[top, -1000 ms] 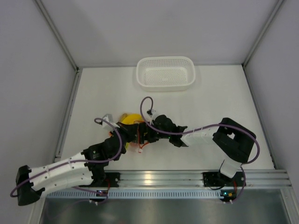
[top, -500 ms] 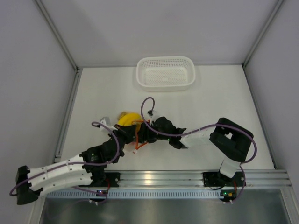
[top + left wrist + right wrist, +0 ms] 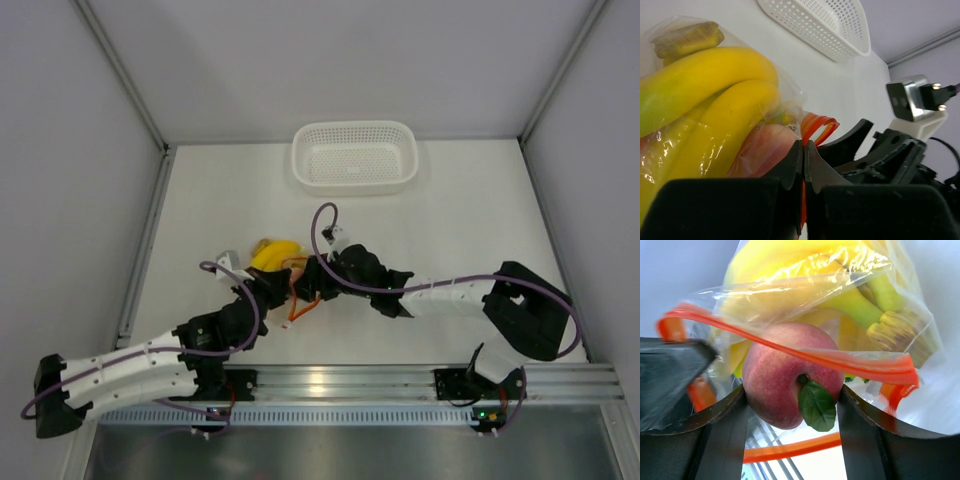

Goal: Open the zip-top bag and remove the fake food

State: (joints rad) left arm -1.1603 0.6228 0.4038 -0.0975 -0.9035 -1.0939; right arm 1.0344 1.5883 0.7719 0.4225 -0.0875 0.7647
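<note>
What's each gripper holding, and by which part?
The left gripper pinches the zip-top bag at its orange zip edge; the right gripper clasps the peach by its sides, at the bag's mouth.

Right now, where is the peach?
In the right wrist view, the peach sits between the right gripper's fingers at the bag's mouth, with bananas behind.

I count one zip-top bag (image 3: pixel 790 287), one peach (image 3: pixel 777 375), one white basket (image 3: pixel 355 186) at bench (image 3: pixel 480 220) far edge. Bananas (image 3: pixel 715 70): at least two, bunches uncountable.
</note>
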